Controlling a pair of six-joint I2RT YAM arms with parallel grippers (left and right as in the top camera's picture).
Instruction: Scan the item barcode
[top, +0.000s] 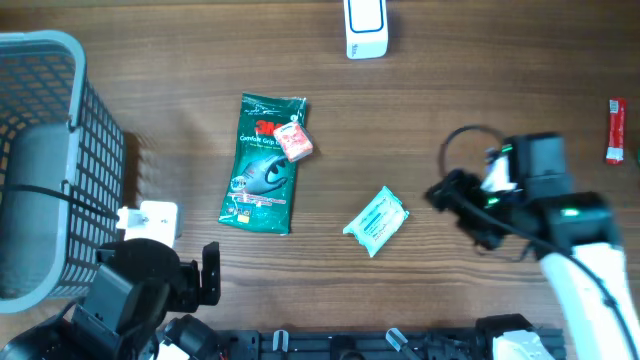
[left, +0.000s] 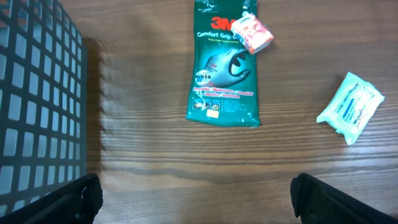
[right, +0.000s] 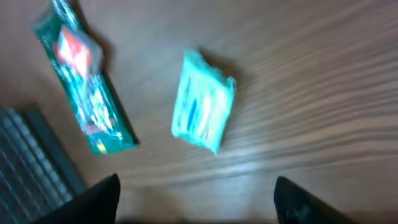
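1. Over on the left of the bench (top: 450, 80), the grey mesh basket (top: 60, 120) sits at the edge, with the left arm down at the near edge beside it.
2. The left tool (left: 199, 202) is wide open: its two dark fingers (left: 87, 194) show at the bottom corners of the wrist view with only bare wood between them, gripping nothing.
3. Ahead of it lies the green glove pack (top: 264, 163), flat on the wood near the middle, its long side running far to near.
4. A small orange packet (top: 294, 141) rests on the far right corner of that pack, overlapping its edge.
5. To the right of the pack and a bit nearer is the teal packet (top: 377, 221). It lies flat and slantwise, apart from the pack and touching nothing else.
6. Now the right arm: it reaches in from the near right, and the right tool (right: 199, 202) is just to the right of the teal packet, clear of it.
7. Its wrist view is blurred, yet both fingers (right: 104, 198) show well apart at the bottom, open with nothing held. The teal packet lies ahead between them, untouched.
8. At the far edge, a white device (top: 366, 28) stands well away from all three items.
9. A red wrapper (top: 615, 130) lies at the right edge, well apart from everything.
10. A small white block (top: 150, 218) sits by the basket, just beyond the left arm.
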